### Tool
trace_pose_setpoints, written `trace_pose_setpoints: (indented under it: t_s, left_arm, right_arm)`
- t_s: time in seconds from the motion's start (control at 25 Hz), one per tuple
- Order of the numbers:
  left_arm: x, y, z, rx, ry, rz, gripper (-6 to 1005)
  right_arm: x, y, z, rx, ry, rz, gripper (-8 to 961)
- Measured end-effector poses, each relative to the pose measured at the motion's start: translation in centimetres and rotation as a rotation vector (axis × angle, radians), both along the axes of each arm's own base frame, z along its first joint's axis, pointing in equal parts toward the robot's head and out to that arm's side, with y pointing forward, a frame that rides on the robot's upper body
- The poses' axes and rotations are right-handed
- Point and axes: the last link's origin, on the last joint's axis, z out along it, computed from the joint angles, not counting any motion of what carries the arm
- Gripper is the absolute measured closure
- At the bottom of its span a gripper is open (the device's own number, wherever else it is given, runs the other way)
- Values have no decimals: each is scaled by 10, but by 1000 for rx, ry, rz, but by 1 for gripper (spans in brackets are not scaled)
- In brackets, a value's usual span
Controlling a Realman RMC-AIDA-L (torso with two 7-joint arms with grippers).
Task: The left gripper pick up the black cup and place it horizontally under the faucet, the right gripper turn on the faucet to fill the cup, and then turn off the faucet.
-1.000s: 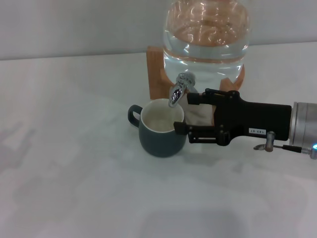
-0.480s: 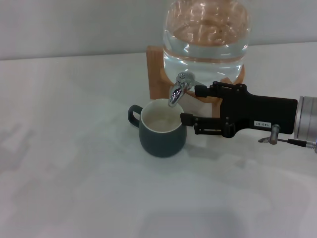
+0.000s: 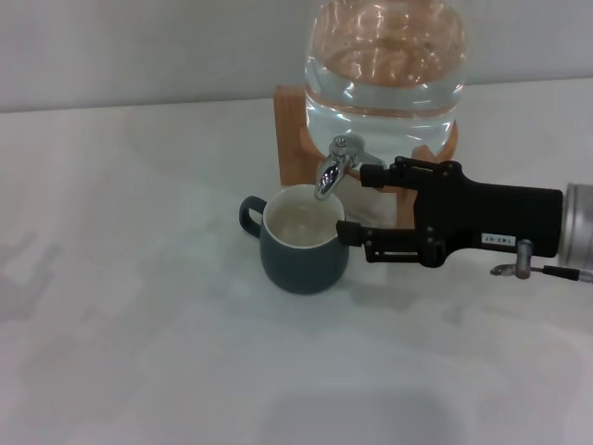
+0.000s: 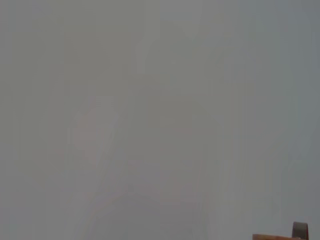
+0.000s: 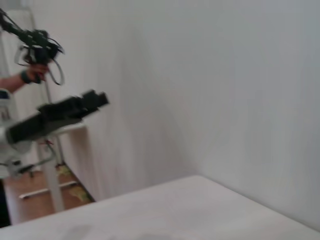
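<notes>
The fingers (image 3: 347, 233) of the right gripper (image 3: 357, 204) were spread apart, one just beside the faucet (image 3: 334, 167), the other near the rim of the black cup (image 3: 298, 239), which stood upright under the spout on the table (image 3: 139, 306).

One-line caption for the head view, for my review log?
Right pincer open beside the faucet; black cup stands upright beneath the spout, before the water jar.

Dark grey-black cup (image 3: 304, 248) with cream inside, chrome faucet (image 3: 335, 165), black claw (image 3: 355, 204).
</notes>
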Motion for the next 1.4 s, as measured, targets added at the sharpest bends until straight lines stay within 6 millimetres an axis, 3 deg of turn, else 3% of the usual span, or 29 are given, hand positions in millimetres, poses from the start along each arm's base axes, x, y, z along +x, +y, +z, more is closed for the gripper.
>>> trace_pose_setpoints:
  t_s: [0.2,0.52,0.76,1.16,1.4]
  left_arm:
    - [-1,0,0,1,1,5,588]
    - [0,0,1,-4,-5,0,588]
    - [1,1,0,-9,-11,-5,588]
    - [5,3,-8,-45,-2,-24,588]
    - [10,2,-19,-97,13,-61,588]
  right_arm:
    - [-1,-6,15,-5,54,29,113]
    - [23,1,43,92,62,-52,113]
    - [57,7,77,223,34,-163,113]
    - [121,-1,159,533,39,-393,113]
    - [142,-10,178,619,99,-481,113]
